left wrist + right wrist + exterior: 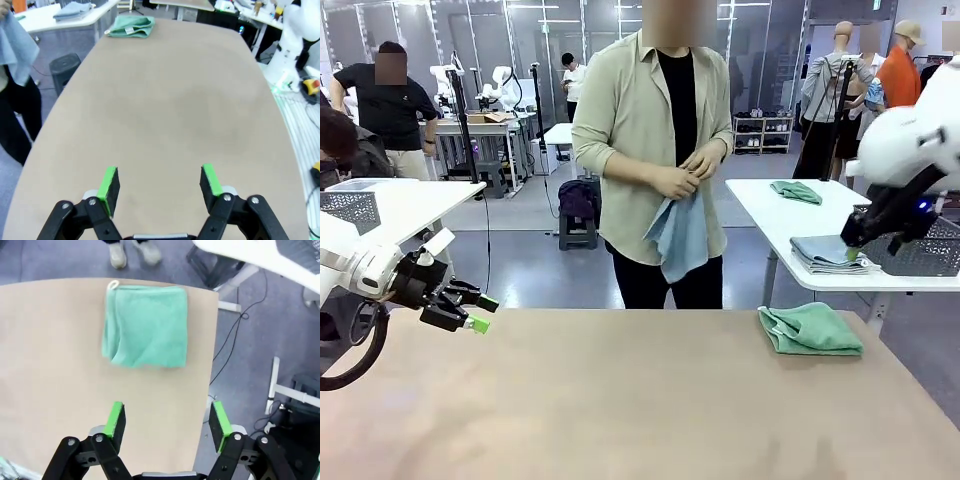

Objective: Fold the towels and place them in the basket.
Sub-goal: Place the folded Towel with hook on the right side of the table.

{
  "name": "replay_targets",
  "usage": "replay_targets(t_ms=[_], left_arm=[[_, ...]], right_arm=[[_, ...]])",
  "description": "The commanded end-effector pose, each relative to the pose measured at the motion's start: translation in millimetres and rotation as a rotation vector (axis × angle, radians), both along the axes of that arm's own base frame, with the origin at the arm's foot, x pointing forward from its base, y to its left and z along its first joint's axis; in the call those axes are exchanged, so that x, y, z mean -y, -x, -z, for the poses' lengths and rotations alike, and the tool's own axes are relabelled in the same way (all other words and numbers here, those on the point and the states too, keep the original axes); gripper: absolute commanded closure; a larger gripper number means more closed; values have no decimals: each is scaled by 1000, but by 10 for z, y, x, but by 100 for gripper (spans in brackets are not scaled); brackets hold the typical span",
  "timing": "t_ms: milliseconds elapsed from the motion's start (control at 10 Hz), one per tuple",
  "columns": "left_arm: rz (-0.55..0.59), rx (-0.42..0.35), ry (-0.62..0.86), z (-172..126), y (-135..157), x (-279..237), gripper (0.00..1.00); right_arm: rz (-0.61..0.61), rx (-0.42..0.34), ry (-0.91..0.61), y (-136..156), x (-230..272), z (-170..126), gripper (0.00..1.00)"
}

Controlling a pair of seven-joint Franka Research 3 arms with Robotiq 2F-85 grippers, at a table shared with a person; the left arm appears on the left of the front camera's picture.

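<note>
**First:** Closest to us is the left gripper point(160, 184), held above the left end of the brown table point(175, 110) and aimed along it. See the green pads point(109, 186)? They stand wide apart, with nothing between them but bare tabletop.

**Second:** And the right gripper point(167, 422)?

**First:** Much the same, fingers spread wide and holding nothing. It's up high at the right end, looking straight down. One pad is over the tabletop and the other hangs past the edge, above the floor. The green towel point(146, 325) lies a little ahead of it, not touching.

**Second:** Is that one folded?

**First:** Yes, into a rough square. It lies flat at the far right corner of the table, one side running close along the edge. A small loop point(114, 285) pokes out at the corner toward the person's side.

**Second:** Where's the blue one?

**First:** The person point(650, 100) at the far side has it. Both hands point(685, 172) are gathered at the top of the blue towel point(680, 235), about waist height, and the rest hangs loose in front of them, clear of the table.

**Second:** Any basket about?

**First:** I can see a dark mesh basket point(935, 255) on the white side table point(760, 200) off to the right, partly hidden behind the right arm point(910, 150). A stack of folded blue-grey cloths point(830, 252) sits just beside it, and a green cloth point(798, 190) lies farther back. Whether it's the basket for this job, I can't tell.
</note>
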State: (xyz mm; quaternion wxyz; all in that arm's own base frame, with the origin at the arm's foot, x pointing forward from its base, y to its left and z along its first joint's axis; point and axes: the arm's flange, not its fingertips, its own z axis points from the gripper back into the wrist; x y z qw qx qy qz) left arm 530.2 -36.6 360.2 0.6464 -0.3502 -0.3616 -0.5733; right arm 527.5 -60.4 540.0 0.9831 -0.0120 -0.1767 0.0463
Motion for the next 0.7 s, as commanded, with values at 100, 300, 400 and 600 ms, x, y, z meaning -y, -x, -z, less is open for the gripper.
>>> replay_targets(t_ms=[100, 300, 400, 600], left_arm=[[1, 2, 0, -4, 4, 1, 18], [1, 2, 0, -4, 4, 1, 18], [1, 2, 0, -4, 4, 1, 18], [1, 2, 0, -4, 4, 1, 18]], right_arm=[[1, -30, 25, 642, -264, -300, 16], [9, 0, 46, 931, -316, -438, 16], [-6, 8, 28, 971, -328, -448, 16], [-20, -8, 32, 865, -306, -512, 16]])
